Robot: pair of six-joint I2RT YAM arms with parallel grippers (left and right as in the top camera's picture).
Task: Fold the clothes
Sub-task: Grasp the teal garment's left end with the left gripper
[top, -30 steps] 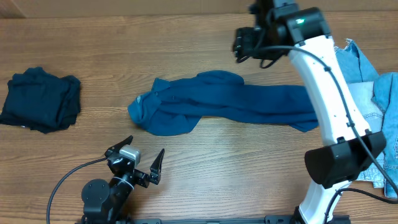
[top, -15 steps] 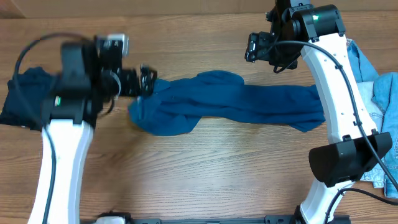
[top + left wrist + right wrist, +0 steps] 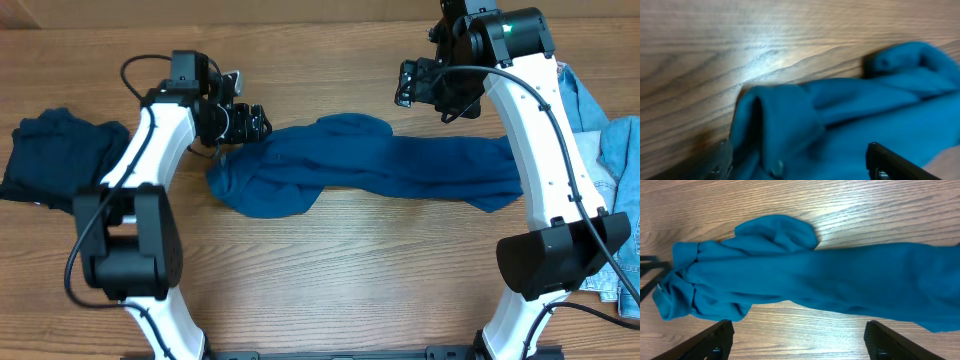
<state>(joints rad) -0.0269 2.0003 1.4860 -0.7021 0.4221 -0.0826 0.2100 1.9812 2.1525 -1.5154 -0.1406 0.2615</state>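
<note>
I see my left fingers [image 3: 885, 162] spread apart either side of the blue garment's [image 3: 400, 170] bunched end on the table [image 3: 330, 270], right fingers [image 3: 715, 341] apart, hovering above it

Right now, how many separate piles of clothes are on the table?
3: the navy garment far left, the mid-blue garment in the centre, the denim heap at the right edge, cut off by the frame; more may be hidden there.

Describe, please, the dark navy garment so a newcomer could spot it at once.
Start at the wooden table and go to its left edge. There lies the dark navy garment, a compact bundle, darker and smaller than the long mid-blue garment across the middle.
</note>
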